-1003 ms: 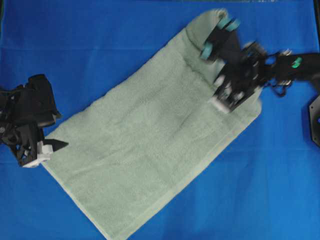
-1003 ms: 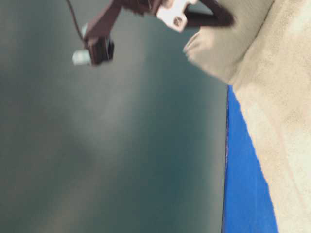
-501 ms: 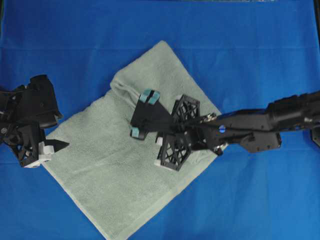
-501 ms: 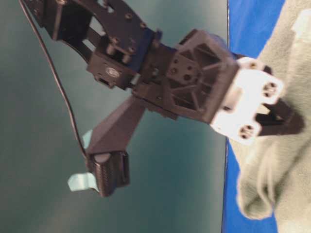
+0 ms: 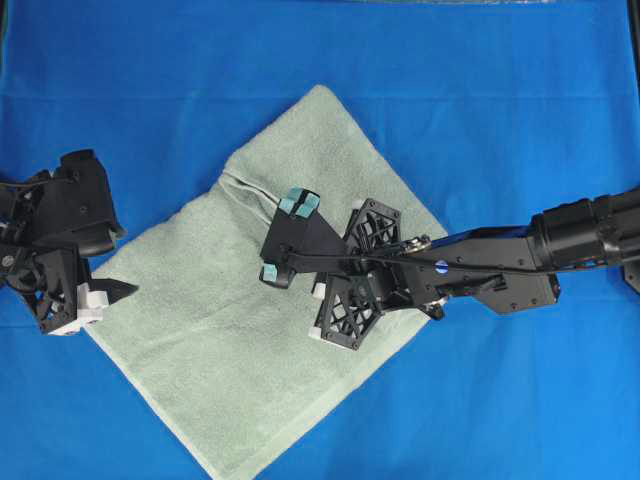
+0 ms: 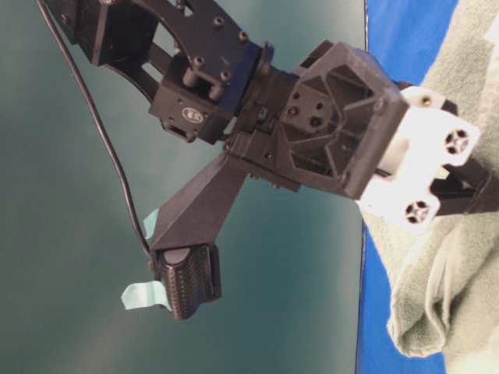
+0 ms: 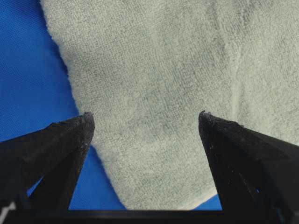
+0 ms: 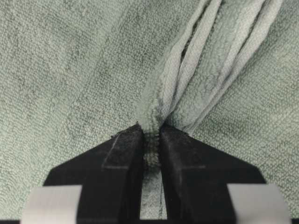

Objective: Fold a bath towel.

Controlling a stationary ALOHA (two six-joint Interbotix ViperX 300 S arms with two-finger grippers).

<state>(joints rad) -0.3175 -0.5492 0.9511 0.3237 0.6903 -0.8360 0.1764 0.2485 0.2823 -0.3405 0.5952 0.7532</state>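
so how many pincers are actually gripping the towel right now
1. The right pincer pinches a bunched fold of the towel near its middle; the left pincer hangs open over the towel's left edge.

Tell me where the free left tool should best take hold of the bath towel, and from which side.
Probably the bath towel's near-left corner, right under the open left tool: it lies flat with bare blue cloth on both sides, so come down from above, straddling the hem. The right tool already pinches the folded-over edge.
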